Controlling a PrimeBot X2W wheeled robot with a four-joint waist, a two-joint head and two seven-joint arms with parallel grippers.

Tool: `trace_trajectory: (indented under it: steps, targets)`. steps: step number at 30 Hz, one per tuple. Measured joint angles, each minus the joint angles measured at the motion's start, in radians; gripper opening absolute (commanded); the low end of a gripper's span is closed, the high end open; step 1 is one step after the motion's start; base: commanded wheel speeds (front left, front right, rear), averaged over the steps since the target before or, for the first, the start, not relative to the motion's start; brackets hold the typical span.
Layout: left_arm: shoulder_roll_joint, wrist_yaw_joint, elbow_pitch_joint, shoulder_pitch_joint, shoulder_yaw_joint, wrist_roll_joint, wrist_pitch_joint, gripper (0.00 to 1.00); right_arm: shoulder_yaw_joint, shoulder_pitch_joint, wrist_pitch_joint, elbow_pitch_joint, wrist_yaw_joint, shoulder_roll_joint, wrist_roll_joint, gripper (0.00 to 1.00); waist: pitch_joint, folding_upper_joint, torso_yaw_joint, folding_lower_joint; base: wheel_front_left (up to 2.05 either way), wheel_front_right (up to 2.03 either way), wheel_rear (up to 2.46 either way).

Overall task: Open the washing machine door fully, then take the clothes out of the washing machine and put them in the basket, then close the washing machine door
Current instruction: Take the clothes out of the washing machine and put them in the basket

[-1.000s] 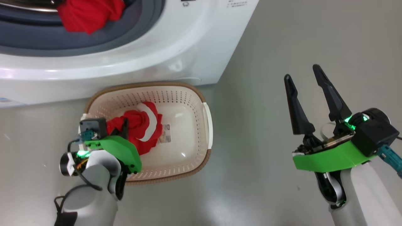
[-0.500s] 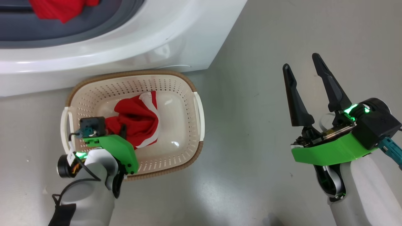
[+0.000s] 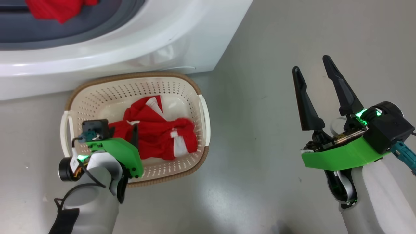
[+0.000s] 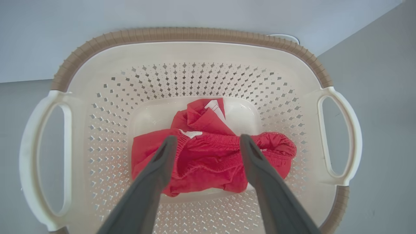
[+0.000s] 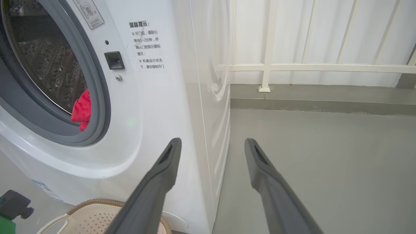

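A red garment with white patches (image 3: 159, 138) lies loose on the floor of the cream basket (image 3: 182, 85), which stands on the floor against the white washing machine (image 3: 146, 45). My left gripper (image 4: 208, 143) hangs open just above that garment (image 4: 208, 159), its fingers apart and nothing held between them. More red clothes (image 3: 55, 9) rest in the drum mouth, on the grey gasket (image 5: 81, 110). My right gripper (image 3: 311, 64) stands open and empty over bare floor right of the machine (image 5: 212, 143). The washing machine door is out of view.
The basket (image 4: 195, 34) has two side handles (image 4: 341, 136). Grey floor (image 3: 266, 146) stretches between the basket and my right arm. A white railing (image 5: 269, 65) and a low kerb run along the wall behind the machine's right side.
My left gripper has opened and let go of the red garment, which has dropped and spread across the basket floor. The head camera has shifted a little. My right arm is unchanged.
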Motion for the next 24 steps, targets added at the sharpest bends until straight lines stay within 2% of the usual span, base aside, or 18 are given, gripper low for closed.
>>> trace_trajectory:
  steps: [11,18,24]
  targets:
    - [0.0,0.01,-0.113,0.025,-0.011,-0.062,-0.058,1.0,-0.019,0.007,0.0,0.019,0.0,0.0,-0.002,1.0,-0.078,0.0,0.026,0.0,0.0,0.0,0.0]
    - [0.0,0.036,-0.367,0.136,0.01,-0.055,-0.058,1.0,-0.053,0.041,0.0,0.024,0.0,0.0,-0.014,1.0,-0.146,0.0,0.055,0.0,0.0,0.0,0.0]
    - [0.001,0.065,-0.616,0.264,0.043,0.005,-0.058,1.0,-0.075,0.073,0.0,0.042,0.0,0.0,-0.029,1.0,-0.212,0.0,0.08,0.0,0.0,0.0,0.0]
